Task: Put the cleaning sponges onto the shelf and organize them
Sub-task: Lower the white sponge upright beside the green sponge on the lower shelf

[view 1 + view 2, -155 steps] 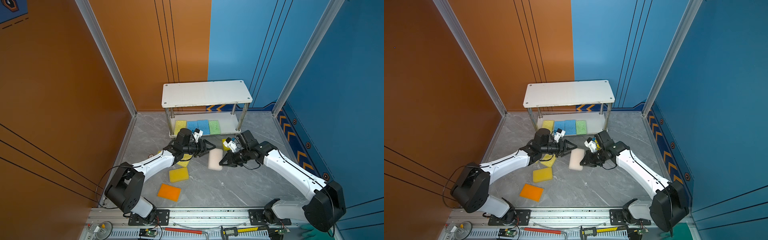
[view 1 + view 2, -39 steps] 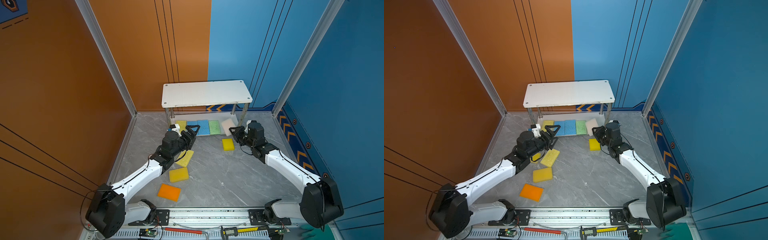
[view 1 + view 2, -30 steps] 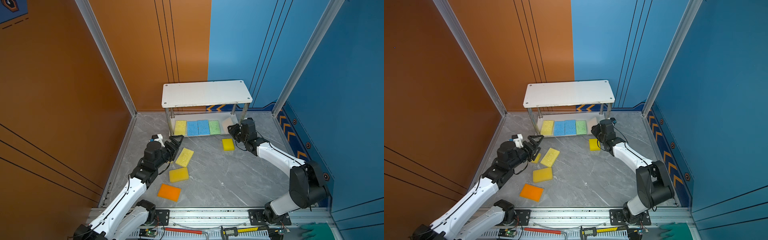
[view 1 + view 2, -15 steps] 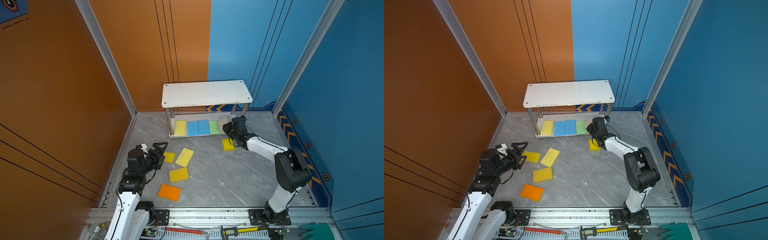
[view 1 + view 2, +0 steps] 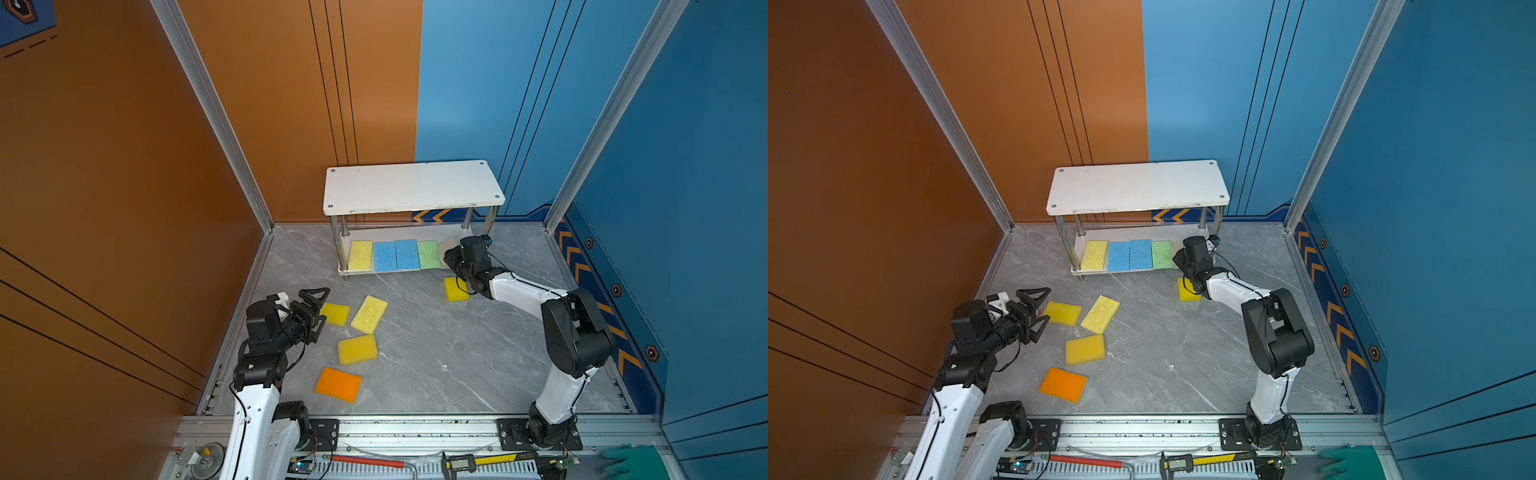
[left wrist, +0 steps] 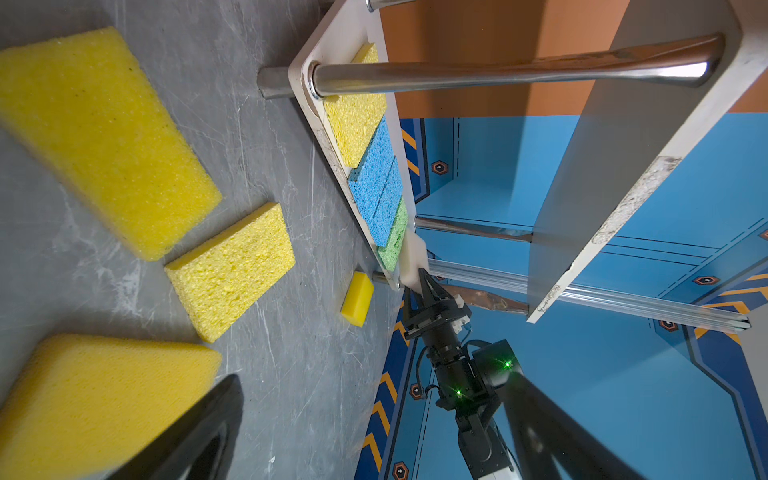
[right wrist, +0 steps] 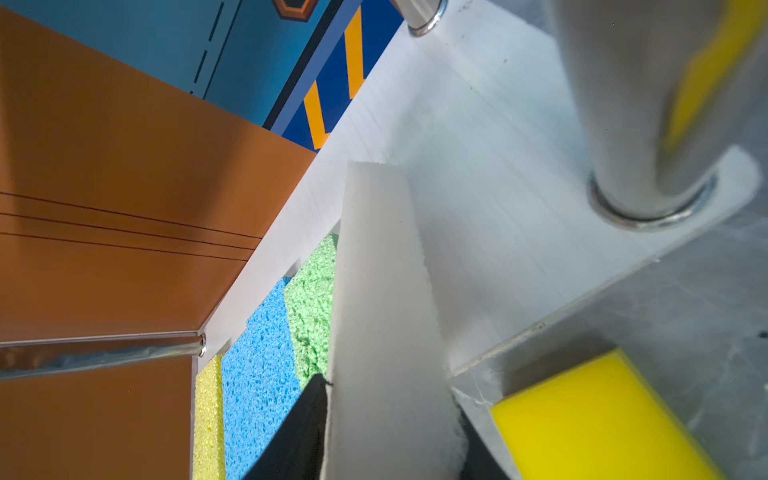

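Lower left in a top view, the left gripper (image 5: 323, 305), jaws wide and empty, faces a fine-foam yellow sponge (image 5: 335, 313) just right of it, while farther up the right gripper (image 6: 422, 276) flanks a smooth pale sponge (image 7: 382, 311) standing on edge, its long axis pointing into the shelf (image 5: 411, 187) over the lower board beside the porous green sponge (image 5: 429, 254); whether it is clamped or let go is unclear.

White shelf (image 5: 411, 187); orange sponge (image 5: 338, 384); pale sponge (image 7: 382, 311), perhaps beige.

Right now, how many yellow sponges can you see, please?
5 yellow sponges: one at the shelf's lower left end, three on the floor by the left gripper, one beside the right arm.
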Controlling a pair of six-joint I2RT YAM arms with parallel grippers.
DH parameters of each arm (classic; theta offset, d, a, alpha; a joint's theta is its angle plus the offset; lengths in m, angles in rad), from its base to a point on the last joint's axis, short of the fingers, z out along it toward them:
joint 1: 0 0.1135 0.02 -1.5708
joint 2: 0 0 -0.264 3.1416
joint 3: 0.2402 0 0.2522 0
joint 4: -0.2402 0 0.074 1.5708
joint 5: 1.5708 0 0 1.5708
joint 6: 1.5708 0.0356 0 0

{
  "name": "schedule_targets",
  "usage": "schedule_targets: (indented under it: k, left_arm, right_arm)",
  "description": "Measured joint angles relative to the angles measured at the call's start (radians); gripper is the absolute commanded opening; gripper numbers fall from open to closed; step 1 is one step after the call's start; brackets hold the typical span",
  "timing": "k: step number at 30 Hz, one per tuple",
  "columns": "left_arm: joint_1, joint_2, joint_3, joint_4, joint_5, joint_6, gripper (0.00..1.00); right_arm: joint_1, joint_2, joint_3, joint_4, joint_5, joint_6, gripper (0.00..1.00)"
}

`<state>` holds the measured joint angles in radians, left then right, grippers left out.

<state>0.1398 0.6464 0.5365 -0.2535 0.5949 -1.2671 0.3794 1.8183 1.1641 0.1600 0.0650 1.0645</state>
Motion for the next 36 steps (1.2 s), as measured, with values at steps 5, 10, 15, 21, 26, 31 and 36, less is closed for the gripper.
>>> schedule_targets:
  k: [5, 10, 15, 21, 26, 31, 36]
  left_arm:
    - [0.009, -0.011, -0.002, -0.008, 0.002, 0.003, 0.98]
    - [0.011, -0.037, -0.018, -0.015, 0.002, 0.003, 0.98]
    - [0.011, -0.054, -0.023, -0.029, 0.001, 0.003, 0.98]
    - [0.011, -0.069, -0.024, -0.038, 0.001, 0.003, 0.98]
    - [0.011, -0.079, -0.024, -0.055, 0.001, 0.003, 0.98]
    - [0.011, -0.091, -0.024, -0.069, 0.000, 0.003, 0.98]
    - [0.011, -0.103, -0.024, -0.082, -0.003, 0.003, 0.98]
  right_arm:
    - [-0.006, 0.006, 0.028, -0.046, 0.000, 0.008, 0.65]
    - [-0.009, 0.007, 0.070, -0.111, -0.006, 0.015, 0.80]
    - [-0.016, 0.012, 0.103, -0.184, -0.012, 0.028, 0.82]
    - [-0.031, 0.037, 0.111, -0.244, -0.040, 0.048, 0.83]
    - [-0.041, 0.076, 0.123, -0.281, -0.076, 0.063, 0.84]
    - [-0.043, 0.084, 0.148, -0.299, -0.111, 0.075, 0.84]
    - [-0.044, 0.087, 0.182, -0.301, -0.134, 0.081, 0.84]
